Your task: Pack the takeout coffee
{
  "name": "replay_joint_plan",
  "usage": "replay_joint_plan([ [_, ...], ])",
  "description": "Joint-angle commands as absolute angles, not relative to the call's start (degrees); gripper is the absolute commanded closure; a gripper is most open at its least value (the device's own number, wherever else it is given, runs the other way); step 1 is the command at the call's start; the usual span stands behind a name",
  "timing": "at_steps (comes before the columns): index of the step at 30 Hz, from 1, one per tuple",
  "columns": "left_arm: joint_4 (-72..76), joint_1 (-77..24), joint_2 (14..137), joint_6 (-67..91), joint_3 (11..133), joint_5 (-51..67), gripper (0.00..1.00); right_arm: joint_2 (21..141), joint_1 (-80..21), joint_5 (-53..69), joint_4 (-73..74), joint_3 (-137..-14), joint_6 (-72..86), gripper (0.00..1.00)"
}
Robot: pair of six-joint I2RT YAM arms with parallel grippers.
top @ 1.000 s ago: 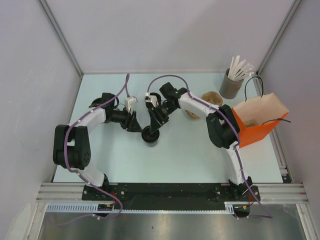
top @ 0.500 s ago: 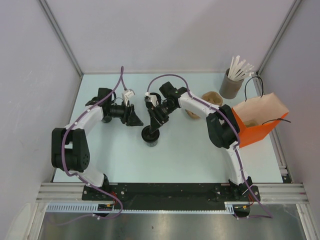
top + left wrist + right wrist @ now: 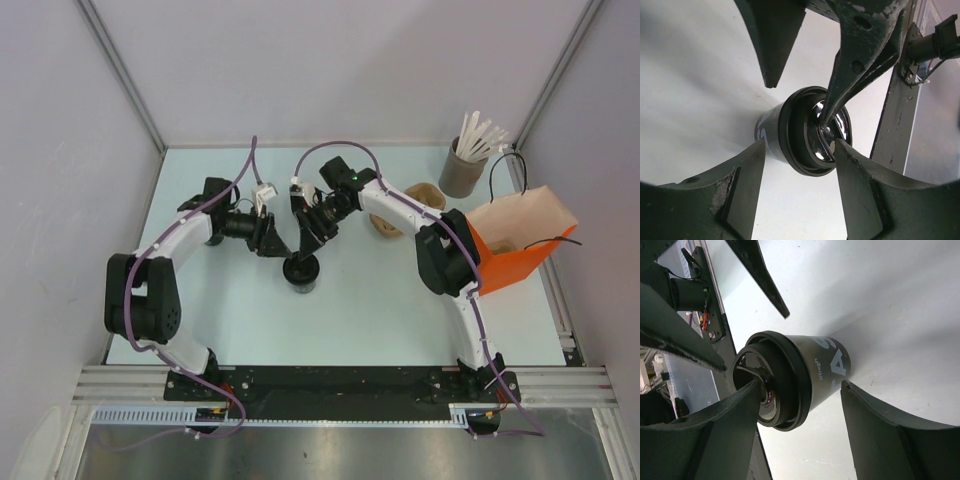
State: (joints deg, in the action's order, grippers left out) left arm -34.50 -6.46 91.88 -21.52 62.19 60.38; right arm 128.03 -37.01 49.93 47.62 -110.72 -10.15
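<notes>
The takeout coffee (image 3: 301,272) is a small black cup with white lettering and a round black lid, standing upright mid-table. In the left wrist view the coffee (image 3: 790,131) lies just beyond my open left gripper (image 3: 800,146), with a fingertip at its lid. My left gripper (image 3: 271,240) sits just left of it. My right gripper (image 3: 308,233) is open above it. In the right wrist view (image 3: 801,385), one finger (image 3: 740,405) rests on the lid's shiny top and the other (image 3: 875,420) stands beside the cup wall (image 3: 830,367). The orange bag (image 3: 512,250) stands open at the right.
A brown cardboard cup carrier sits behind the right arm. A grey tub of white sticks (image 3: 463,172) stands at the back right. The bag's black handles stick up. Walls close the table at the back and at both sides.
My left gripper rose a little and stayed beside the cup. My right gripper shifted slightly over the lid. The cup stayed in place.
</notes>
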Motion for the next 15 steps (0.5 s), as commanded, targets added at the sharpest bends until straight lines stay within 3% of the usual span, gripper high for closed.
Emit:
replay_joint_plan([
  [1,-33.8,-8.6,93.0,-23.4,62.3,61.5,0.37,125.7,-37.1,50.5,48.2,-112.9,-10.4,0.3],
  [15,-33.5,-10.8,96.2,-24.4,61.2,56.3,0.39,123.8,-32.5,56.1,48.3,-112.6,-9.6,0.33],
])
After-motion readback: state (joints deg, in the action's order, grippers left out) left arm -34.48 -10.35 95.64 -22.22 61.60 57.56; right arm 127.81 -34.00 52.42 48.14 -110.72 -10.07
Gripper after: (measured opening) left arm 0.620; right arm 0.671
